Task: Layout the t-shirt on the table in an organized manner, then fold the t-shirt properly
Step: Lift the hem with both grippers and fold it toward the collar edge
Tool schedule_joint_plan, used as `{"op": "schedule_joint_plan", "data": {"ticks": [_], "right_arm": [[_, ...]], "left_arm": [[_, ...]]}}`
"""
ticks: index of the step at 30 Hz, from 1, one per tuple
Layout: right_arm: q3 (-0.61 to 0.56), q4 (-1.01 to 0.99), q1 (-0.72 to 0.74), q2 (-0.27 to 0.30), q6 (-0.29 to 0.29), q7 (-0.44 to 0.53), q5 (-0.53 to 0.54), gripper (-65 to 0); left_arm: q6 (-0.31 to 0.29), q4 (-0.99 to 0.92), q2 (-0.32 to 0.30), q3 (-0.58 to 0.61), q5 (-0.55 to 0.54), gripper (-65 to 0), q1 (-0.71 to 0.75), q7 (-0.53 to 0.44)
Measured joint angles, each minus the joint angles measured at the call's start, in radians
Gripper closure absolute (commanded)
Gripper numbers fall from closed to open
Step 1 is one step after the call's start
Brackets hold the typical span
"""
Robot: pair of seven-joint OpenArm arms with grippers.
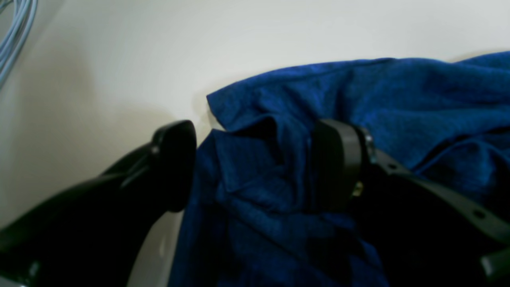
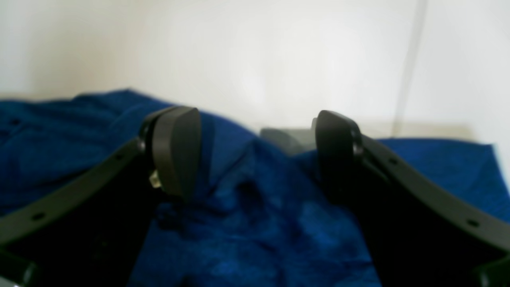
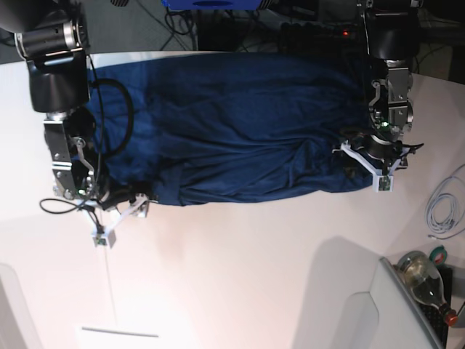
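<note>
Wrist views: each claw, left [image 1: 255, 167] and right [image 2: 257, 153], spread wide astride the rumpled t-shirt [image 3: 247, 123].

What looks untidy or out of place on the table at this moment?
The t-shirt is spread across the table but not flat: its near edge is bunched into wrinkled folds, and cloth is rumpled between the open left gripper and right gripper.
</note>
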Motion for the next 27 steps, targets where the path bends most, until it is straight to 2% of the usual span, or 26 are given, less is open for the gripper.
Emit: {"op": "schedule_joint_plan", "data": {"ticks": [8,9,13,15,20,27], "right_arm": [[0.0,-0.008,0.0,-0.003,0.0,0.0,0.001,-41.9],[0.0,-0.018,0.001,-0.003,0.0,0.0,0.001,-39.5],[0.0,-0.047,-0.001,-0.003,0.0,-0.001,0.002,-20.3],[0.0,-0.047,0.0,-0.003,0.0,0.0,0.001,-12.6],[0.0,-0.047,0.0,-0.005,0.0,-0.001,0.001,-0.5],[0.007,0.064,-0.023,-0.005,0.0,-0.003,0.001,0.0]], "left_arm": [[-0.007,0.032,-0.008,-0.076,0.001,-45.1,0.025,0.032],[-0.007,0.041,-0.007,-0.078,0.001,-45.1,0.028,0.033],[-0.008,0.074,-0.008,-0.077,0.002,-45.1,0.042,0.034],[-0.008,0.082,-0.008,-0.078,0.002,-45.1,0.051,0.033],[-0.008,0.086,-0.007,-0.077,0.002,-45.1,0.064,0.034],[-0.008,0.154,-0.004,-0.077,0.003,-45.3,0.082,0.037]]}}
